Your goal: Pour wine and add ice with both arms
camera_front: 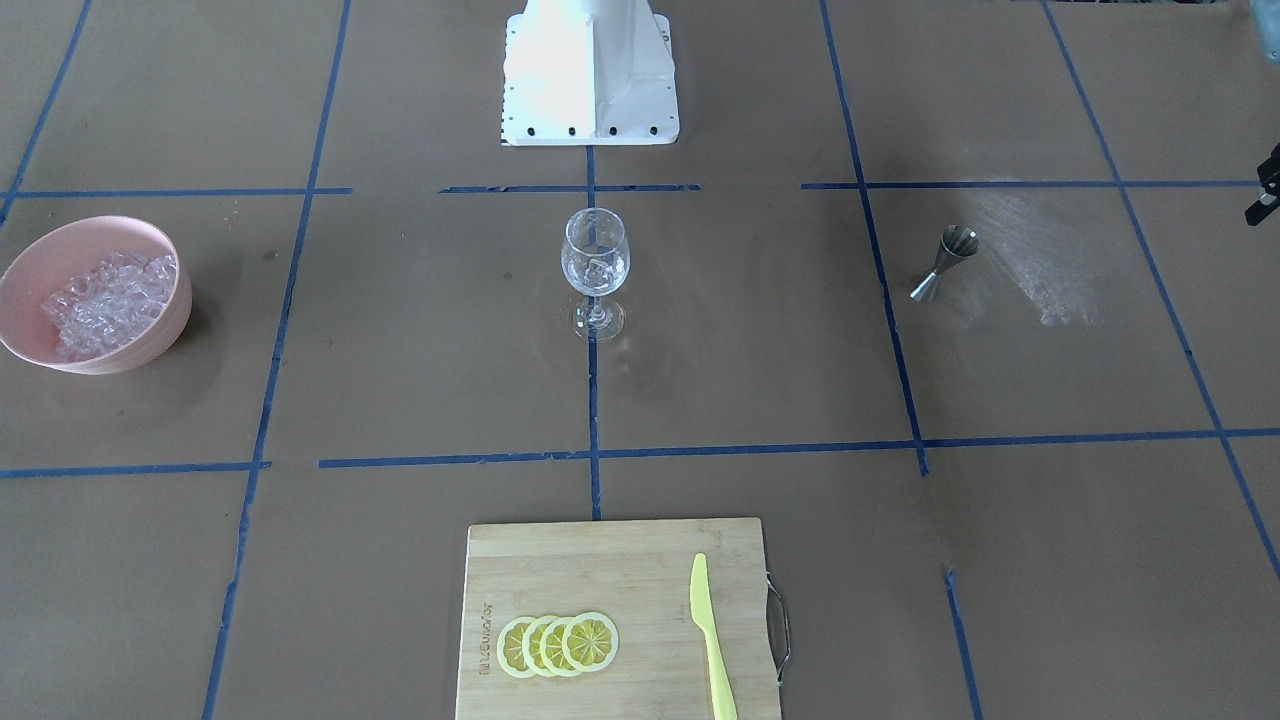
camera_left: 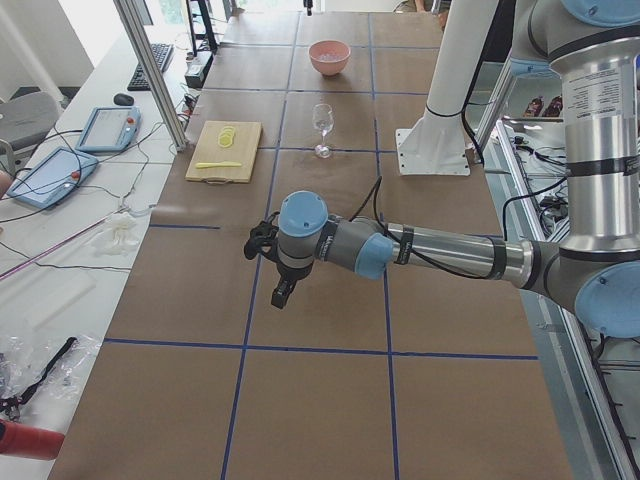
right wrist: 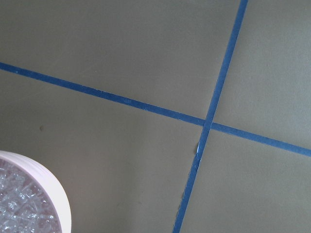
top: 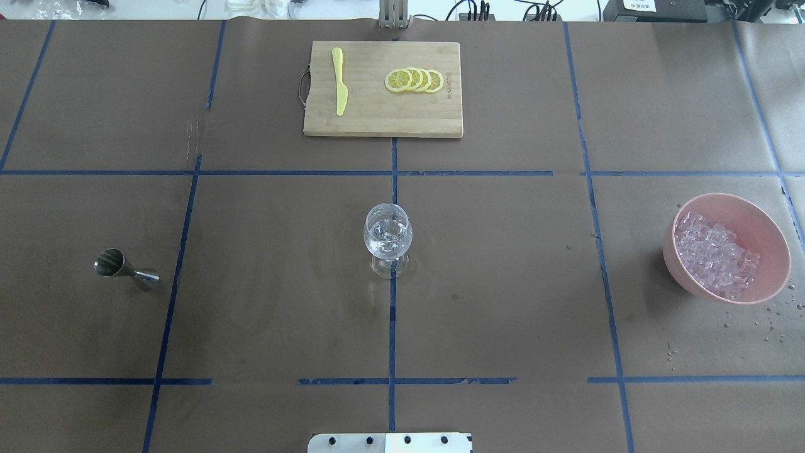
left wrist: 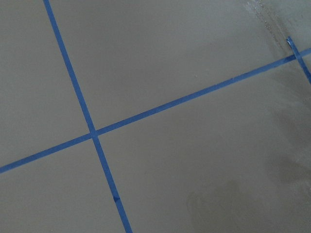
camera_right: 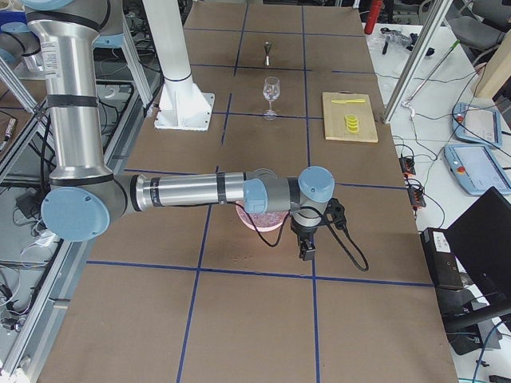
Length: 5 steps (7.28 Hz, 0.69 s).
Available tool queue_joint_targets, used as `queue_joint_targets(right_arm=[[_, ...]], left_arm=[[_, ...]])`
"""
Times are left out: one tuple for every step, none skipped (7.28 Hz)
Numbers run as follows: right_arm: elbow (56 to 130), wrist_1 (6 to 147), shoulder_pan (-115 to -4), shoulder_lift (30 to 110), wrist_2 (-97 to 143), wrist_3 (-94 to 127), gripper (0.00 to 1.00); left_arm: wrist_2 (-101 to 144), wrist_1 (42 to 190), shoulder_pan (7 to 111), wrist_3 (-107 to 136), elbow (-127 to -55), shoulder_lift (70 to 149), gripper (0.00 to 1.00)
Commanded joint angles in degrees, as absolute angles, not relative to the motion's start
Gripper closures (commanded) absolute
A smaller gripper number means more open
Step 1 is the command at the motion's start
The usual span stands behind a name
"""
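Note:
A clear wine glass (camera_front: 595, 255) stands upright at the table's middle, with clear glassy pieces in its bowl; it also shows from overhead (top: 388, 239). The ice (top: 717, 255) fills a pink bowl (top: 773, 239) at the table's right end, seen also in the front view (camera_front: 150, 250). My left gripper (camera_left: 283, 293) hangs over bare table near the left end, far from the glass; I cannot tell if it is open or shut. My right gripper (camera_right: 307, 247) hangs just beside the bowl (camera_right: 259, 222), which my arm partly hides; its state is unclear too. The right wrist view shows the bowl's rim (right wrist: 58, 194).
A steel jigger (top: 126, 267) stands on the left half of the table. A wooden cutting board (top: 377, 119) at the far edge holds lemon slices (top: 415, 80) and a yellow knife (top: 340, 88). Water drops (top: 767, 321) lie by the bowl. The white base block (camera_front: 590, 70) is in front of the glass.

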State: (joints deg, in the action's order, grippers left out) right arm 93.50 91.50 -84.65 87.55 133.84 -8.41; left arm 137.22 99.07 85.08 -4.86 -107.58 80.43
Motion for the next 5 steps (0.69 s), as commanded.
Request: queue_joint_targets(right_arm=[[93.9, 92.2, -84.6, 88.3, 133.3, -9.0, 0.00], [94.0, 92.1, -84.6, 88.4, 133.4, -8.9, 0.00], [93.4, 91.8, -84.6, 88.6, 133.5, -8.8, 0.00], [92.8, 91.7, -84.6, 89.1, 133.2, -9.1, 0.00], [92.9, 91.6, -84.6, 89.6, 133.2, -9.1, 0.00]], left_arm=[[133.8, 91.1, 86.5, -8.0, -107.2, 79.7, 0.00], [127.5, 91.5, 86.3, -7.9, -105.6, 79.2, 0.00], [127.0, 92.8, 86.1, -7.9, -104.3, 79.3, 0.00], [126.7, 93.7, 86.1, -7.8, -105.0, 79.8, 0.00], [126.0, 93.2, 86.2, -7.9, -104.2, 83.3, 0.00]])
